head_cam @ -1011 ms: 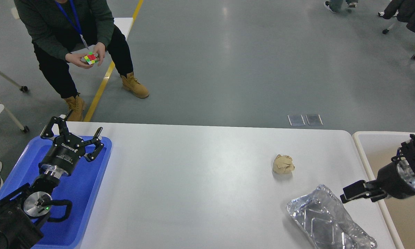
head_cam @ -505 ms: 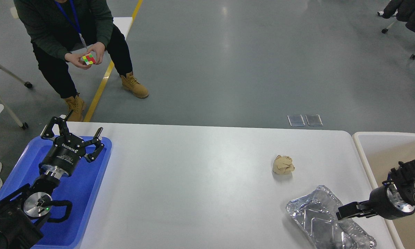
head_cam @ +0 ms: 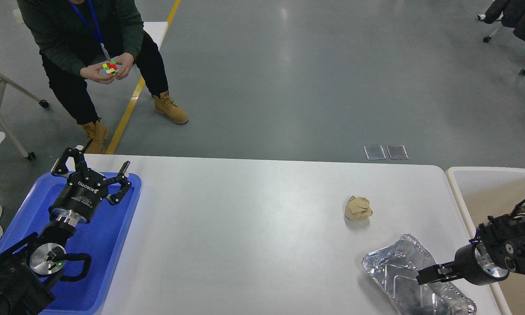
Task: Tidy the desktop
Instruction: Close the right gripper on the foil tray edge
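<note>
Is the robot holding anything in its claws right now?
The left gripper is open and empty above the blue tray. The right gripper is at the foil container; whether it grips it cannot be told.

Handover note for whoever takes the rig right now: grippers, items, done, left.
Left gripper: open, empty, hovering above the blue tray.
Right gripper: over the crumpled foil container, at its right side; jaw state and contact unclear.
Desktop: the foil container sits near the front right corner, the beige paper ball behind it, untouched.
Bin: right of the desktop.
Done: nothing visibly cleared.
Left: likely foil and paper ball into the bin.
</note>
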`<state>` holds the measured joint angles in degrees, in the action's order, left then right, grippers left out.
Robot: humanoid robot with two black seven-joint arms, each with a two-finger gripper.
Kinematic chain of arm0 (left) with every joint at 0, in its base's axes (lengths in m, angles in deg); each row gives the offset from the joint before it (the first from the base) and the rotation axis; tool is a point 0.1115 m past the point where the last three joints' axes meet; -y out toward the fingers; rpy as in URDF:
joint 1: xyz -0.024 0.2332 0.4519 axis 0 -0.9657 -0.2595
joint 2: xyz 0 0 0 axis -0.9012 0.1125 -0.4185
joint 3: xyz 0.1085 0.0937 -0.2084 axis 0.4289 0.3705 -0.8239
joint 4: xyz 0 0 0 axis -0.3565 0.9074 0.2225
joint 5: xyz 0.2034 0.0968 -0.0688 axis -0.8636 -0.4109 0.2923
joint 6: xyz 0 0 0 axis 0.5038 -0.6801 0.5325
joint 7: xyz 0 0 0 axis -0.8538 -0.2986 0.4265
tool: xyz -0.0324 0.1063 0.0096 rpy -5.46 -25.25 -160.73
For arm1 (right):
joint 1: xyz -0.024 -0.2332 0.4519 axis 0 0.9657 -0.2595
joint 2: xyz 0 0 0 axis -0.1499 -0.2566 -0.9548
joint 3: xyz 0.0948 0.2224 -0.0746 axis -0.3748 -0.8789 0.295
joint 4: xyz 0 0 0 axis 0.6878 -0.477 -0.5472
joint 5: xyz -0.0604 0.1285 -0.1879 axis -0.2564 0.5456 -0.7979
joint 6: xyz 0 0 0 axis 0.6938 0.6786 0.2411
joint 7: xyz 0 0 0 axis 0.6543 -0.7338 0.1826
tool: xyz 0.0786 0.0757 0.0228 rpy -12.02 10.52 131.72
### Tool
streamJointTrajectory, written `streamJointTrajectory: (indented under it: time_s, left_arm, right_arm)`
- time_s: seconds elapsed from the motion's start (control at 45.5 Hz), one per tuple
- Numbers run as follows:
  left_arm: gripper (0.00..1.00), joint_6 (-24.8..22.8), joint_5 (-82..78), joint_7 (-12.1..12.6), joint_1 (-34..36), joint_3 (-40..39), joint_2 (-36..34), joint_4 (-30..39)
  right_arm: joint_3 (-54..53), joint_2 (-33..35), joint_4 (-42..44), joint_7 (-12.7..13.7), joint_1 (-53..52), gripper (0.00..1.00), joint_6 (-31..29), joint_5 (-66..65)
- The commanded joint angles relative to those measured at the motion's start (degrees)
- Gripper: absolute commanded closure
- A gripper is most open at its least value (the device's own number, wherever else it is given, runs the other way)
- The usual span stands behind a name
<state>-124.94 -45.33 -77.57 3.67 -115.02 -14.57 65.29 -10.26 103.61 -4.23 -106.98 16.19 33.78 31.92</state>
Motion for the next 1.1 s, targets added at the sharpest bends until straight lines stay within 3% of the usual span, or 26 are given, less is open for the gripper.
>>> streamJointTrajectory:
  time_s: [0.0, 0.066, 0.198, 0.242, 0.703, 0.813, 1.077]
  left_arm:
    - [0.01, 0.00, 0.06, 0.01, 0.00, 0.00, 0.00, 0.00]
    - [0.01, 0.00, -0.03, 0.01, 0.00, 0.00, 0.00, 0.00]
    - [0.01, 0.00, -0.03, 0.01, 0.00, 0.00, 0.00, 0.00]
    - [0.01, 0.00, -0.03, 0.01, 0.00, 0.00, 0.00, 0.00]
    - [0.01, 0.00, -0.03, 0.01, 0.00, 0.00, 0.00, 0.00]
    - [0.01, 0.00, -0.03, 0.01, 0.00, 0.00, 0.00, 0.00]
    - [0.01, 0.00, 0.06, 0.01, 0.00, -0.09, 0.00, 0.00]
  right_arm:
    - [-0.01, -2.84, 2.91, -0.88, 3.23, 0.29, 1.65, -0.02]
    - [0.52, -2.93, 3.44, -2.20, 3.67, 0.49, 2.53, -0.02]
    - [1.75, -3.36, 4.14, -2.20, 3.76, 0.91, 2.62, -1.25]
    - [2.19, -3.37, 4.40, -2.20, 3.67, 1.00, 2.62, -1.16]
    - [2.89, -2.40, 4.14, -2.46, 1.48, 1.00, 2.45, -1.16]
    - [2.98, -1.35, 3.70, -3.69, -0.45, 1.00, 2.01, -1.16]
    - [6.58, 5.42, -6.22, -5.10, -13.54, 1.00, -2.12, -1.16]
